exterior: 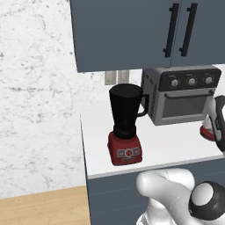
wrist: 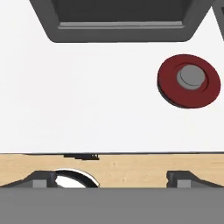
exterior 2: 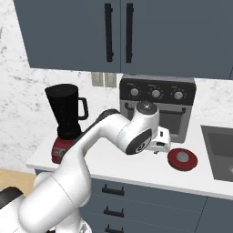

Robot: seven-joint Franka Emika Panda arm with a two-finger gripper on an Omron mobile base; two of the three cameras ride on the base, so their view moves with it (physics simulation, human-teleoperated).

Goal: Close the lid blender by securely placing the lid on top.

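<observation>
The blender (exterior: 126,115) stands at the counter's left end, a black jar with an uncovered top on a red base; it also appears as the blender (exterior 2: 67,113). The lid (exterior 2: 182,158), a red disc with a grey centre cap, lies flat on the counter in front of the toaster oven's right corner. In the hand view the lid (wrist: 189,81) sits at the upper right. My gripper (exterior 2: 159,145) hangs over the counter just left of the lid, not touching it. The gripper (wrist: 113,179) is open, its fingertips wide apart with nothing between them.
A grey toaster oven (exterior 2: 157,107) stands at the back of the counter behind my hand. A sink (exterior 2: 220,150) is sunk into the counter at the right. Dark cabinets (exterior 2: 118,32) hang overhead. The counter's front edge (wrist: 109,153) lies near the fingertips.
</observation>
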